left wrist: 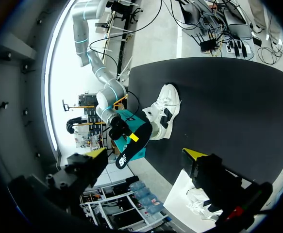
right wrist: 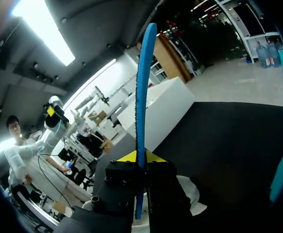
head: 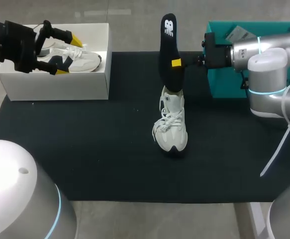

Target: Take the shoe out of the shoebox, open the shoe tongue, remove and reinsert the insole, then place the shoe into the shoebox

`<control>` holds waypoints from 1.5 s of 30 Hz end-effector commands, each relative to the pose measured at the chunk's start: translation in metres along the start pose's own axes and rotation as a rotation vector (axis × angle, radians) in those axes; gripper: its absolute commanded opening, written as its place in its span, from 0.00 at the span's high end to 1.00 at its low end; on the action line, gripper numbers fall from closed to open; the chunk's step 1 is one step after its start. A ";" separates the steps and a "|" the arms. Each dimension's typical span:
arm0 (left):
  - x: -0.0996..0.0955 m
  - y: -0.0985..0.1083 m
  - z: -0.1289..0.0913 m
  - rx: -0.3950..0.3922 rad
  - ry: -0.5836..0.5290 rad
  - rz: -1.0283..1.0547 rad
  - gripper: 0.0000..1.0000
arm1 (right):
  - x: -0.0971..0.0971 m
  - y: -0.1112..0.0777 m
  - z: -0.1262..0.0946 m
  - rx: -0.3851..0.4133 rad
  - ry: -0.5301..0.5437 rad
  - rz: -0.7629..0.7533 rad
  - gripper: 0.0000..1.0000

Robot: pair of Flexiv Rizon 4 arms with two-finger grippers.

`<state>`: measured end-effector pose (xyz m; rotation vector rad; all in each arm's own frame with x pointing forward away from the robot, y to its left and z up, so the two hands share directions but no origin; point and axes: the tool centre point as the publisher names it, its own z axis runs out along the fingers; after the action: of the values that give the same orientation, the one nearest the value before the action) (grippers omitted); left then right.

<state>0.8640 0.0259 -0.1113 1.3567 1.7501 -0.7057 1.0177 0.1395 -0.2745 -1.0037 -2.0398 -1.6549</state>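
Holding insole upright, lower end at the shoe opening, mid-counter.
Your right jaws pinch it, seen edge-on in the right wrist view; the left wrist view shows left jaws spread, empty, over shoebox.

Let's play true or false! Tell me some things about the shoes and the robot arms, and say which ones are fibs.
1. The right end effector pinches the long black insole and holds it upright. True.
2. The white lace-up sneaker below that insole lies in the white cardboard shoebox. False: it stands on the black table mat, outside the box.
3. The shoebox is empty. False: a white and navy sneaker lies in it.
4. The left end effector hangs open over the shoebox. True.
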 end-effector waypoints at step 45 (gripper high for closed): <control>-0.001 0.001 0.000 0.001 0.005 0.000 0.00 | -0.037 -0.063 0.008 -0.104 -0.108 -0.042 1.00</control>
<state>0.8640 0.0260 -0.1113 1.3568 1.7500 -0.7056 1.0048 0.1253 -0.3377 -1.0962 -2.0717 -1.7797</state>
